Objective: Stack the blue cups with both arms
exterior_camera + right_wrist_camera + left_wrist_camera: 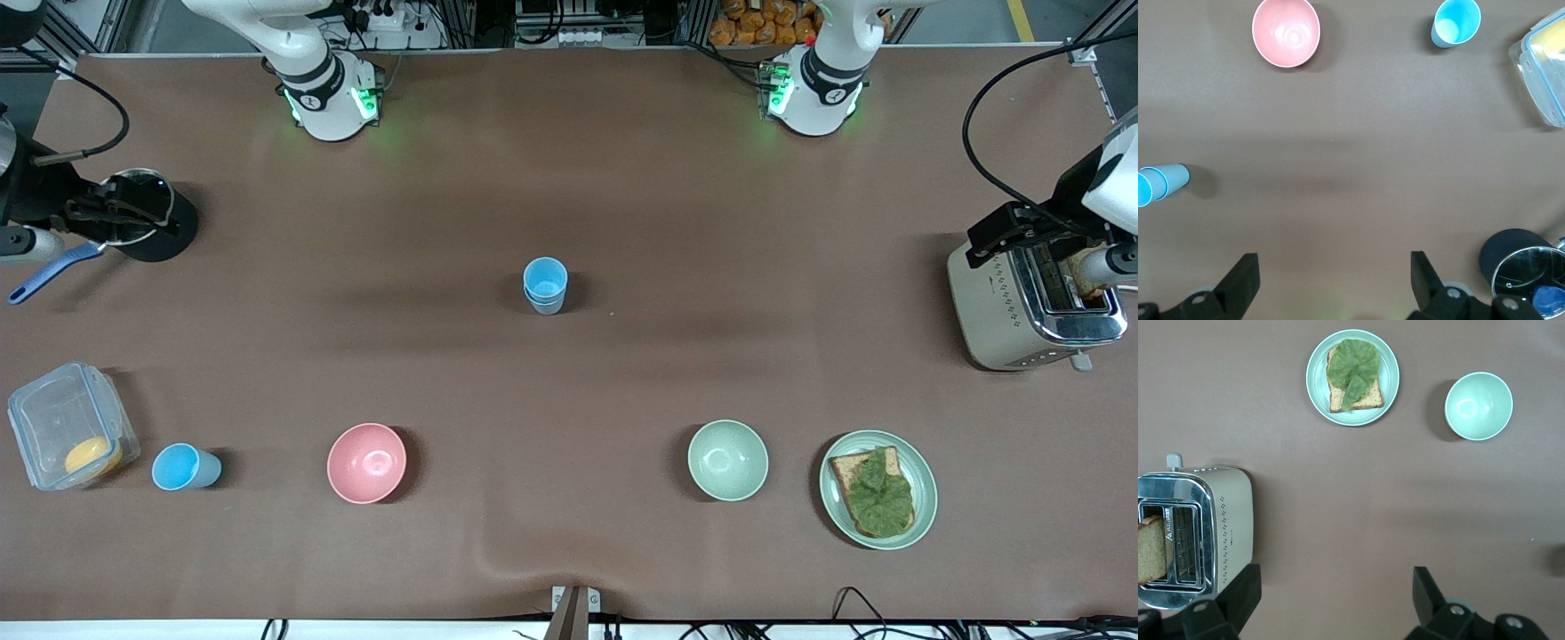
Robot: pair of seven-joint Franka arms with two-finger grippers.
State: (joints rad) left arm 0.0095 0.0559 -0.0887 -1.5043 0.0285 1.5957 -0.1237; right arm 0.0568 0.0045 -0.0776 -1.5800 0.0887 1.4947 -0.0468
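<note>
Two blue cups (545, 284) stand nested, one inside the other, in the middle of the table; in the right wrist view this stack (1158, 185) sits at the picture's edge. A single blue cup (185, 467) (1456, 22) stands upright toward the right arm's end, nearer the front camera, between the clear container and the pink bowl. My right gripper (1331, 280) hangs open over bare table beside the black pot, with nothing between its fingers. My left gripper (1335, 593) hangs open over bare table beside the toaster, also holding nothing.
A pink bowl (366, 462) and a pale green bowl (727, 460) sit nearer the front camera. A plate (925, 498) carries toast with lettuce. The toaster (996, 311) holds a slice. A clear container (53, 418) and a black pot (160, 236) stand at the right arm's end.
</note>
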